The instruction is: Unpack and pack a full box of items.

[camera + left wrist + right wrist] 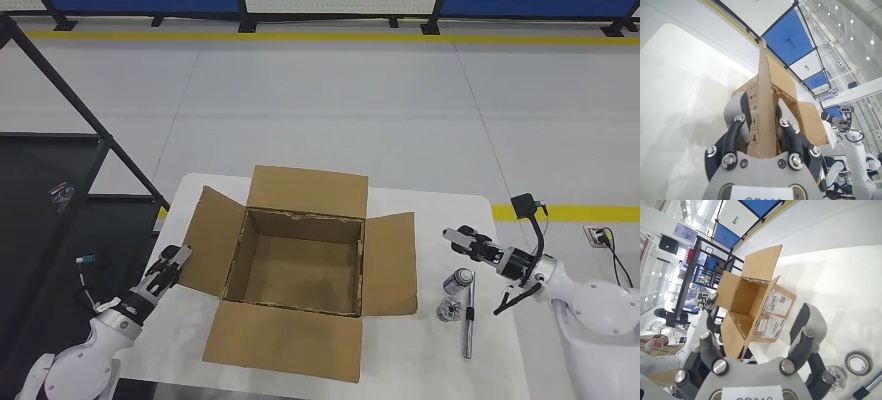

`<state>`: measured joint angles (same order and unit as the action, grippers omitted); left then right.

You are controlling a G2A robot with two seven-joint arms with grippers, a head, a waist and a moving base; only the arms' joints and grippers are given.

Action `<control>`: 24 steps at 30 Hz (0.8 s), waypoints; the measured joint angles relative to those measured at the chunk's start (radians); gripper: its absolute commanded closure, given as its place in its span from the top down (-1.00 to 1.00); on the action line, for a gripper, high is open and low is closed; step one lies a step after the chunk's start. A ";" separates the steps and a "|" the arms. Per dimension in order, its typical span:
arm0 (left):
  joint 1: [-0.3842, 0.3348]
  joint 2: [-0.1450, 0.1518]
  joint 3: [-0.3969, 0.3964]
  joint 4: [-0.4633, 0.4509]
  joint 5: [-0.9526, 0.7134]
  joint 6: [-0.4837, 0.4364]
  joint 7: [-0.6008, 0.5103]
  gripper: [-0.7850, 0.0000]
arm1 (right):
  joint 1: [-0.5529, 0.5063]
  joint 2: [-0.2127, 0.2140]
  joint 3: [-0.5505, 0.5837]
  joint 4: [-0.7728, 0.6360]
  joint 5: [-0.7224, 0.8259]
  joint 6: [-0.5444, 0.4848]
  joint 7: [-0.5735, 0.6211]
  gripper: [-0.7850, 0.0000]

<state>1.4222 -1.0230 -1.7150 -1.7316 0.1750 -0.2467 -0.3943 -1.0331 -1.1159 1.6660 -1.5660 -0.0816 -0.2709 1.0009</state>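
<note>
Noted on side wall of cardboard box (763, 94): column of printed handling pictograms (753, 113), namely arrows, glass, umbrella. Noted on box side: two white shipping labels (779, 303) bearing barcodes and a square code, print too small to read. Wall panels (791, 42) marked with small logos.

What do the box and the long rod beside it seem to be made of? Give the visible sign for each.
The box looks like brown corrugated cardboard, matt: its torn flap edges show a wavy inner layer. The rod seems to be metal, smooth and shiny grey; its black end may be plastic or rubber.
</note>
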 measured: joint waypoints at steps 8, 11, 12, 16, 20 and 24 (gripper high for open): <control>-0.006 -0.001 -0.003 0.000 -0.003 0.010 -0.006 -1.00 | 0.031 -0.001 -0.109 -0.016 -0.039 0.061 0.010 1.00; 0.001 -0.002 -0.011 -0.001 -0.011 0.007 0.002 -1.00 | 0.064 0.002 -0.154 -0.007 -0.046 0.074 0.074 1.00; 0.005 -0.002 -0.014 -0.001 -0.013 0.006 0.005 -1.00 | 0.074 0.002 -0.166 -0.004 -0.044 0.075 0.092 1.00; 0.018 -0.003 -0.022 -0.003 -0.025 0.003 0.013 -1.00 | 0.110 0.003 -0.212 0.008 0.003 0.057 0.160 1.00; 0.025 -0.004 -0.025 0.001 -0.026 0.001 0.018 -1.00 | 0.143 0.002 -0.252 0.012 0.045 0.049 0.197 1.00; 0.024 -0.005 -0.025 0.010 -0.024 0.001 0.020 -1.00 | 0.165 0.000 -0.284 -0.003 0.083 0.045 0.187 1.00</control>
<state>1.4461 -1.0283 -1.7398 -1.7218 0.1507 -0.2462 -0.3746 -0.8678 -1.1159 1.3815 -1.5693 0.0018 -0.2256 1.1881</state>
